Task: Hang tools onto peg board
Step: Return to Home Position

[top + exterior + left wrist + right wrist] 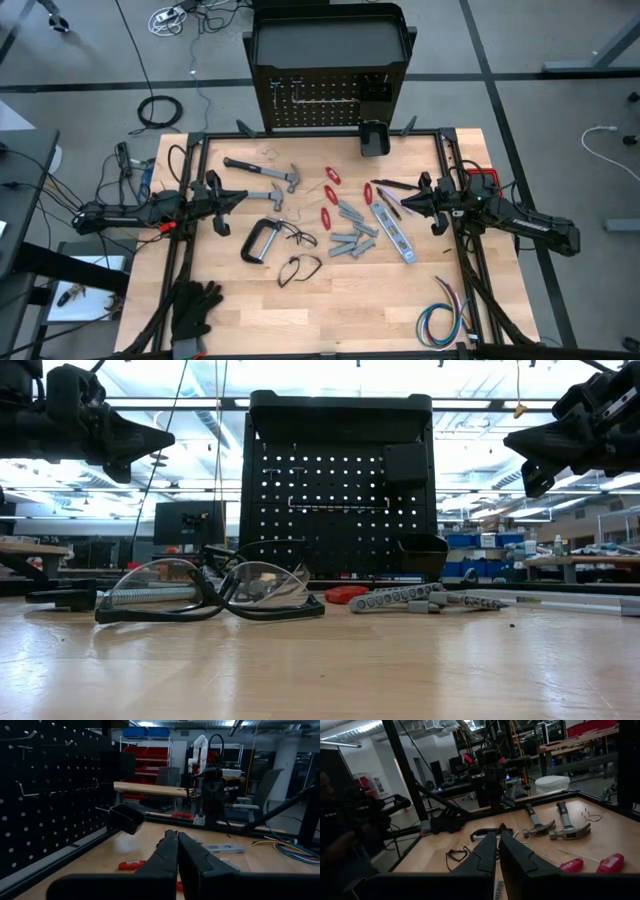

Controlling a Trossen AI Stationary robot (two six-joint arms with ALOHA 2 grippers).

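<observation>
Left hand, right hand: fingers together (wrist views only).

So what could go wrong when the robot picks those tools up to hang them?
The safety glasses lie right beside the C-clamp, so grabbing the clamp might drag them along. The grey metal pieces sit in a jumble next to the red-handled screwdrivers, so the left gripper or right gripper, both shut now, could knock several. The hammers look heavy and might slip off the peg board's thin hooks.
</observation>
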